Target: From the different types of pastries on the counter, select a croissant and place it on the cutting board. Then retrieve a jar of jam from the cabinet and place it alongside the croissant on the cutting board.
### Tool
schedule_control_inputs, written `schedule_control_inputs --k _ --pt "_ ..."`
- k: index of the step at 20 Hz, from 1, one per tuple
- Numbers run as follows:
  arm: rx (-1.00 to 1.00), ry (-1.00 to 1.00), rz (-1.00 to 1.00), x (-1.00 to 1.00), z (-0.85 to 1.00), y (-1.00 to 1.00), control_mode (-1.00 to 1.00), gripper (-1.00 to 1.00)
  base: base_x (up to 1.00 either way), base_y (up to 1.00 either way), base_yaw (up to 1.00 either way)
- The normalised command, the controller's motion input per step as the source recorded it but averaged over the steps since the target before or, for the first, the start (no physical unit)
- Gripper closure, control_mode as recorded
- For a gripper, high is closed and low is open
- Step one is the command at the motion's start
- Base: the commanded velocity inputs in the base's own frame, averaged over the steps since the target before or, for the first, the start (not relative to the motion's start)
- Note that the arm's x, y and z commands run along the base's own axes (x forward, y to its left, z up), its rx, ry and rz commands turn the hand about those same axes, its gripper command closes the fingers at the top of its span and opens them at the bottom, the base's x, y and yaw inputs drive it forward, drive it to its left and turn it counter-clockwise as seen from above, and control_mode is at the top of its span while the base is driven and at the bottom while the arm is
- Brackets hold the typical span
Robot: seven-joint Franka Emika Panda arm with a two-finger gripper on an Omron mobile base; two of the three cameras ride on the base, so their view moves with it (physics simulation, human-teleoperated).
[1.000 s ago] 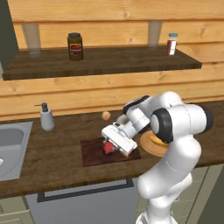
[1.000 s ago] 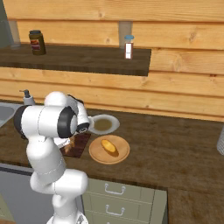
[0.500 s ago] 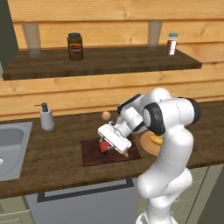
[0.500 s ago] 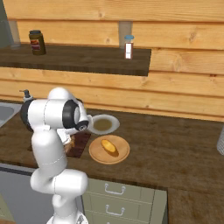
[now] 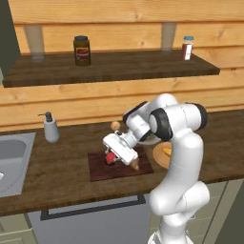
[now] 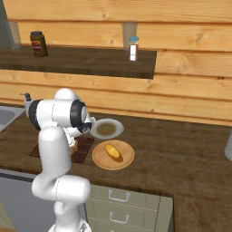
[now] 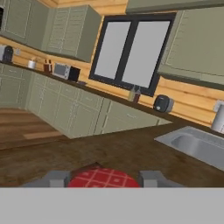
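Over the dark cutting board (image 5: 100,171) near the counter's front edge, a red-lidded jam jar (image 5: 111,157) is held clamped in the gripper (image 5: 113,153), a croissant (image 5: 135,164) seemingly already laid alongside, so that only the jar's release appears left.

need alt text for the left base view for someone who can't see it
The white arm's gripper holds a red-lidded jam jar low over a dark cutting board on a wooden counter. A soap dispenser and sink sit left; a dark jar stands on the shelf above.
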Motion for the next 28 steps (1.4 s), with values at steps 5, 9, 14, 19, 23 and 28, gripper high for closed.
schedule_control_inputs --k 5,9,14,19,23,28 --pt "0.01 -0.02 0.0 0.3 -0.43 0.07 -1.0 1.0 0.0 0.0 0.0" --pt "0.0 -0.07 0.0 0.01 -0.37 0.0 -1.0 1.0 0.0 0.0 0.0" --pt "0.0 -0.17 0.0 -0.13 -0.07 0.01 -1.0 -1.0 0.0 0.0 0.0" --pt "0.0 -0.21 0.0 -0.12 0.45 0.02 -1.0 -1.0 0.0 0.0 0.0" --pt "0.0 -0.04 0.0 0.0 0.11 0.0 -1.0 -1.0 0.0 0.0 0.0" --pt "0.0 -0.15 -0.02 0.12 0.5 -0.23 -1.0 -1.0 0.0 0.0 0.0"
